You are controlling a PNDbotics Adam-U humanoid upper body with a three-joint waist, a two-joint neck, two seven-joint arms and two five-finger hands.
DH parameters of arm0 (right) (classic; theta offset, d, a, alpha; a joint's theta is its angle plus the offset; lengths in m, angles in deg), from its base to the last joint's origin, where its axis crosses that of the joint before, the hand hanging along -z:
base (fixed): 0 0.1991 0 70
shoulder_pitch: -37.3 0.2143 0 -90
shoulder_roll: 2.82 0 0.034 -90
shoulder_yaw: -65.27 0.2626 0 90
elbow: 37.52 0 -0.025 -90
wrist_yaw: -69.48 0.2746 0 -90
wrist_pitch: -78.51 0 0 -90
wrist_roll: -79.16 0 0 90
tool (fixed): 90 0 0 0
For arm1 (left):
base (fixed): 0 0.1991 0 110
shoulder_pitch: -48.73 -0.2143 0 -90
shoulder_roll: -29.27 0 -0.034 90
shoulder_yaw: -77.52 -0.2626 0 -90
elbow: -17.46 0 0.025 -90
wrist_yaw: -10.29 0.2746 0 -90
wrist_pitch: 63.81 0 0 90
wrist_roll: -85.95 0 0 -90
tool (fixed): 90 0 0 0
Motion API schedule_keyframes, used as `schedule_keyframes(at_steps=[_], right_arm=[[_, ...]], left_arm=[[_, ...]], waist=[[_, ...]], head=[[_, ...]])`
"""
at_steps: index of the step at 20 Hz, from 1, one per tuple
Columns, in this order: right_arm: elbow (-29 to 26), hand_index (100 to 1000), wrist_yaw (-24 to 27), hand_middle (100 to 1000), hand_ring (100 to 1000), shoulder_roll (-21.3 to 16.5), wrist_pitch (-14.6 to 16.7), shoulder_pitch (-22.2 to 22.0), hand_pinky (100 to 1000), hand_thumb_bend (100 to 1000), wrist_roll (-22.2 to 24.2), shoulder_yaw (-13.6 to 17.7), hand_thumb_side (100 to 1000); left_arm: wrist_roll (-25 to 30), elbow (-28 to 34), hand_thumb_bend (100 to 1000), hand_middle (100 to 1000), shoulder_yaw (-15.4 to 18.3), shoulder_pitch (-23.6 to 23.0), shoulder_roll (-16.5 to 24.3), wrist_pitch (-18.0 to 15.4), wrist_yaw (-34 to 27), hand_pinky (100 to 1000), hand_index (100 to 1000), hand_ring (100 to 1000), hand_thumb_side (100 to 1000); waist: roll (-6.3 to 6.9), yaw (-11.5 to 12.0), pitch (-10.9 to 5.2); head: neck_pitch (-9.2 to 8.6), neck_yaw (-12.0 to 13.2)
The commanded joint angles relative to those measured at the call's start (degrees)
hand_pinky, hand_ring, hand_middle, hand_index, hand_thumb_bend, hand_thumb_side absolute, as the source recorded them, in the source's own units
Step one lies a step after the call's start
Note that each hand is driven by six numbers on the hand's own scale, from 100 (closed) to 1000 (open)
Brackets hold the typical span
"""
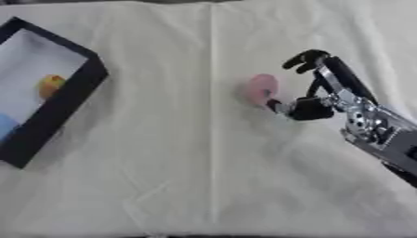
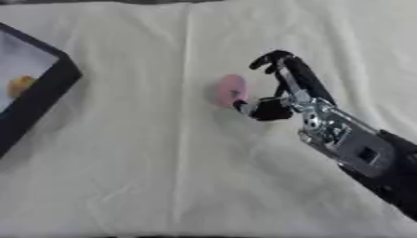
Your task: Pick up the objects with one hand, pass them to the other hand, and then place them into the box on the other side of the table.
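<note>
A small pink rounded object (image 1: 260, 87) lies on the cream cloth right of the centre fold. My right hand (image 1: 326, 88) reaches in from the lower right and sits just to the right of it. The thumb tip (image 1: 274, 104) touches the pink object's lower right edge. The fingers (image 1: 305, 58) arch above and to the right, bent at their tips and apart from the object, so nothing is enclosed. The black-walled box (image 1: 69, 97) with a white floor stands at the left edge. My left hand shows in neither view.
Inside the box lie a yellow-orange object (image 1: 51, 86) and a pale blue one (image 1: 5, 125) at the picture's edge. A cream cloth (image 1: 187, 176) covers the whole table, with a straight fold running down its middle.
</note>
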Motion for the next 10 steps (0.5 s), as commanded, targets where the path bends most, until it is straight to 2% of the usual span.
schedule_keyframes(at_steps=[1,10], right_arm=[[-0.56,714,0.45,770,773,-2.03,0.17,0.59,416,551,-0.06,0.53,134],[-0.56,718,-1.17,765,772,-2.43,-2.70,0.92,429,510,-1.32,0.29,132]], left_arm=[[0.11,0.69,100,587,0.54,0.89,2.11,0.00,0.25,878,715,656,303],[0.41,0.57,100,586,0.09,0.93,1.79,-0.17,1.02,877,714,657,301]], waist=[[-0.79,0.17,-1.44],[-0.93,0.52,-0.85]], head=[[-0.31,-0.14],[-0.63,-0.37]])
